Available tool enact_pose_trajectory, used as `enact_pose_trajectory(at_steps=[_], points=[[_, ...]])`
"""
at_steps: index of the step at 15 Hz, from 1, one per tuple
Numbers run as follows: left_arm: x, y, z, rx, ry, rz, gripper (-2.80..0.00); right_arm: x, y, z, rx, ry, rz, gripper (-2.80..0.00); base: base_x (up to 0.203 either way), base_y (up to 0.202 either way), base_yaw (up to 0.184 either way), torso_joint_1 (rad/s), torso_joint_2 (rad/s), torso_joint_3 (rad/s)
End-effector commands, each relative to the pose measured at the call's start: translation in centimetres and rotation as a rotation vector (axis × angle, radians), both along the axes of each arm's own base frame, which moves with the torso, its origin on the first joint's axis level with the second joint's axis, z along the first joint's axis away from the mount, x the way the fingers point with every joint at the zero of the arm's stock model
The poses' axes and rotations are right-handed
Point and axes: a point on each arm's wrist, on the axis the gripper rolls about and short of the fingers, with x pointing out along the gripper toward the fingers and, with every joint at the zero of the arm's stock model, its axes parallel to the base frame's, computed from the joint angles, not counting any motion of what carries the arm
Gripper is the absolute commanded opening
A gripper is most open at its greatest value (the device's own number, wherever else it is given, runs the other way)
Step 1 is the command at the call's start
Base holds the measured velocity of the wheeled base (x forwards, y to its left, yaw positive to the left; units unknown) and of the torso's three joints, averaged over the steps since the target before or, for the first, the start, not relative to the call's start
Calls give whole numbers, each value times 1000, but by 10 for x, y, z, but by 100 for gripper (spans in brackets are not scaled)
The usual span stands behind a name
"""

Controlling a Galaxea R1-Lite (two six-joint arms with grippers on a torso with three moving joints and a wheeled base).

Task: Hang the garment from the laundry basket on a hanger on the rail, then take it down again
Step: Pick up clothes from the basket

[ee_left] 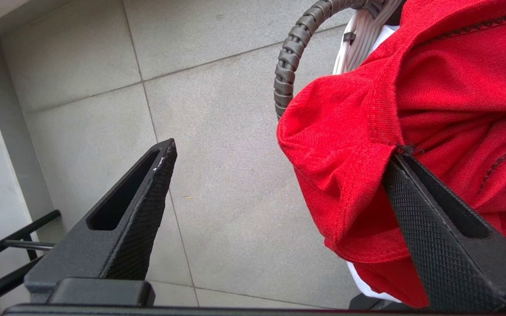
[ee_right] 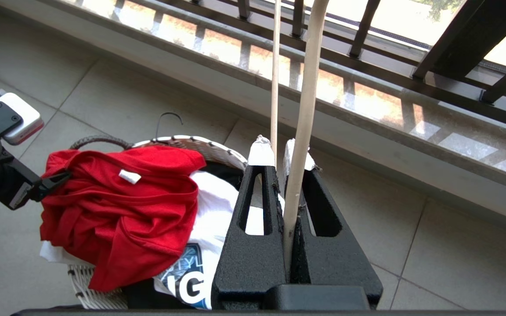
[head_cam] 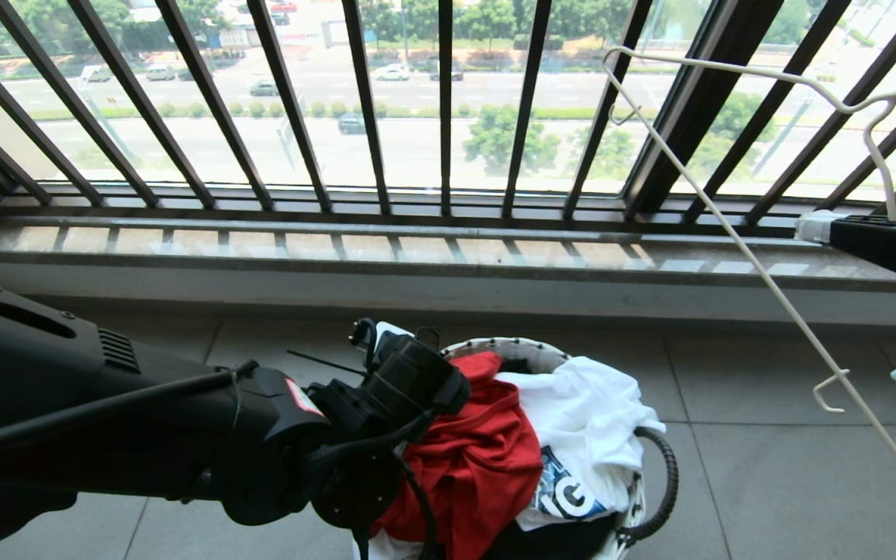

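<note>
Left gripper (ee_left: 279,153) low over laundry basket (head_cam: 654,467), fingers spread wide; one finger (ee_left: 437,237) tucked under fold of red garment (head_cam: 471,459), other over bare floor tile (ee_left: 218,184). Garment heaped on basket's left side, draping over rim, beside white printed T-shirt (head_cam: 584,435). Right gripper (ee_right: 287,149) raised at right, fingers clamped tight on cream wire hanger (head_cam: 736,233), hanger tilted in air. Beyond: stone window sill (head_cam: 417,249), dark barred railing (head_cam: 370,101), street outside.
</note>
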Motion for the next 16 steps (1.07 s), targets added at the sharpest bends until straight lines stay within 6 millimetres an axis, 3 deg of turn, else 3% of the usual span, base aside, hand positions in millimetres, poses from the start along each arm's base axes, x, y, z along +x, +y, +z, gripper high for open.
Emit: enact_pose_trajectory(at_steps=[1, 16], points=[[2, 2, 0, 8, -5, 16, 0, -1, 0, 0, 0, -3, 2, -280, 0, 0, 0, 0, 0, 0], [14, 13, -8, 84, -4, 75, 0, -1, 0, 0, 0, -3, 2, -280, 0, 0, 0, 0, 0, 0]])
